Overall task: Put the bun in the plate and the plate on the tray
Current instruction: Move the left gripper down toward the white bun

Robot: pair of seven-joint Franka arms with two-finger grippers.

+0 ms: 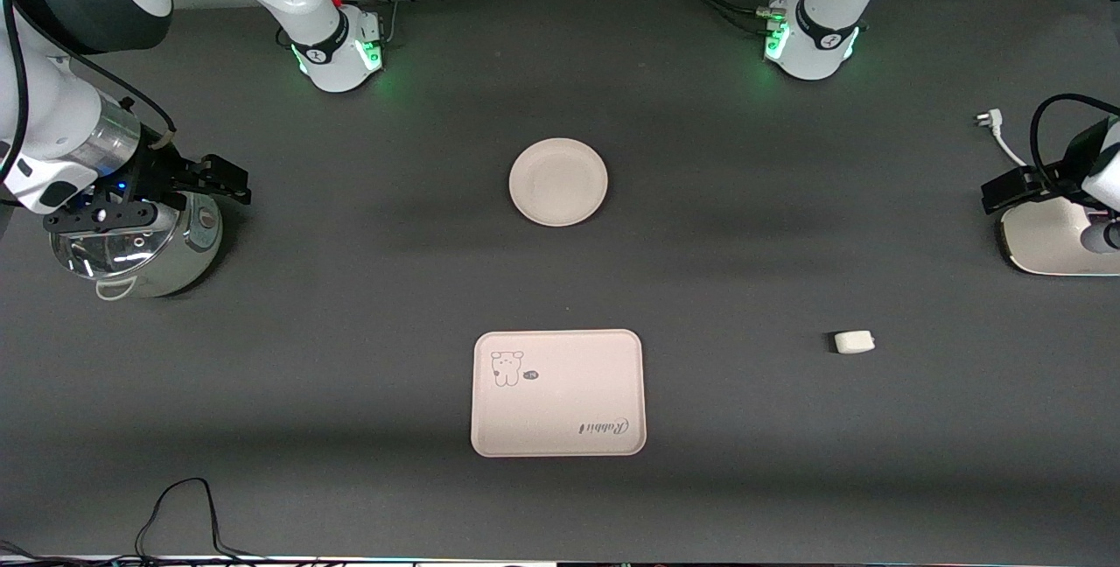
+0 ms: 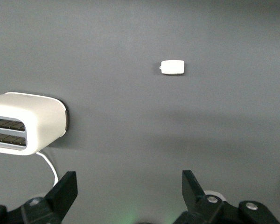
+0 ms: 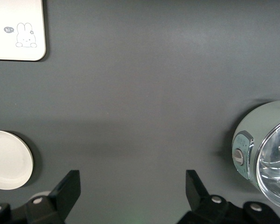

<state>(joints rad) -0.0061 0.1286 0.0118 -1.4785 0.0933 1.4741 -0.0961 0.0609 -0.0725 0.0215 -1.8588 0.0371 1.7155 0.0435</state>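
The round cream plate (image 1: 558, 182) lies on the grey table mid-way between the arms. The cream tray (image 1: 558, 392) with the rabbit drawing lies nearer the front camera than the plate. The small off-white bun (image 1: 854, 342) lies alone toward the left arm's end, beside the tray. My left gripper (image 1: 997, 195) is open and empty over the toaster's edge; its wrist view shows the bun (image 2: 172, 66) well apart from the gripper (image 2: 129, 186). My right gripper (image 1: 229, 182) is open and empty over a pale green-grey appliance; its wrist view shows the gripper (image 3: 133, 186), the plate (image 3: 7, 158) and a tray corner (image 3: 16, 30).
A pale green-grey appliance with a clear lid (image 1: 140, 243) stands at the right arm's end, also seen in the right wrist view (image 3: 266, 154). A white toaster (image 1: 1054, 239) with a cord and plug (image 1: 989, 121) stands at the left arm's end, also in the left wrist view (image 2: 28, 123).
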